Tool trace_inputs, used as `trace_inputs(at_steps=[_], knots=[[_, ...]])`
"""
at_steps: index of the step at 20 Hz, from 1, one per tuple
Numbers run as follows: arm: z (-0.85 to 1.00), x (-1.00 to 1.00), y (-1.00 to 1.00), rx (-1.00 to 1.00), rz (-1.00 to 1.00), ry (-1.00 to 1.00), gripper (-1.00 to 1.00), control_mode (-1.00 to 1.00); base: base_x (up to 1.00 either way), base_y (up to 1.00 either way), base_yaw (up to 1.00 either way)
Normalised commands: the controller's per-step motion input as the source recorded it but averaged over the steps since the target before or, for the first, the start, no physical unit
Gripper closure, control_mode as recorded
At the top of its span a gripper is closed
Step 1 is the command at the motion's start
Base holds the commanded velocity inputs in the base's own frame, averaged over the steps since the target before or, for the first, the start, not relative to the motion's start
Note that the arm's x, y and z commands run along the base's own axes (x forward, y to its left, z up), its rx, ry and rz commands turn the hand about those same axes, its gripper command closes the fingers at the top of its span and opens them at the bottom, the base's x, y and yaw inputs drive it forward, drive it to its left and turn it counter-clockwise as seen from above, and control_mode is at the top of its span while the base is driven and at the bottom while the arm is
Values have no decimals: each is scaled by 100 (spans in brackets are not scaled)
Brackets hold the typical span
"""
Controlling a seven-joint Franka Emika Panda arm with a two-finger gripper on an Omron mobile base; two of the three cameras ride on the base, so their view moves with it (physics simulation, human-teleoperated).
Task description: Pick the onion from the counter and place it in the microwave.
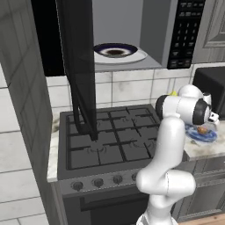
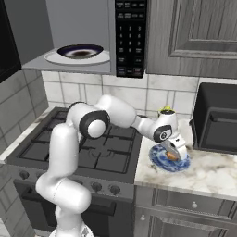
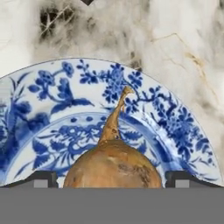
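The orange-brown onion (image 3: 113, 168) lies on a blue-and-white patterned plate (image 3: 52, 113), its pointed tip aimed away from the hand. My gripper (image 3: 111, 179) is low over the plate with one dark fingertip on each side of the bulb. A thin gap shows at each side, so it is open. In the right base view the gripper (image 2: 174, 151) hangs over the onion (image 2: 172, 156) on the marbled counter (image 2: 208, 173). The microwave (image 1: 132, 26) is up on the wall, its tall black door (image 1: 79, 66) swung open.
A white plate with a dark bowl (image 1: 115, 50) sits inside the microwave cavity. The black gas stove (image 1: 110, 140) lies below it, left of the counter. A dark box appliance (image 2: 217, 120) stands at the counter's back right, and a yellow-green item (image 2: 165, 110) is behind the arm.
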Motion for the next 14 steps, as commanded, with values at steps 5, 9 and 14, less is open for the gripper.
trace_inputs(at_steps=[5, 9, 14], knots=[[-16, -75, -1, 0, 0, -2, 100, -100, 0, 0, 0], [0, -84, 19, 4, 0, 0, 100, -100, 0, 0, 0], [75, -62, 62, 6, 0, -3, 100, -100, 0, 0, 0]])
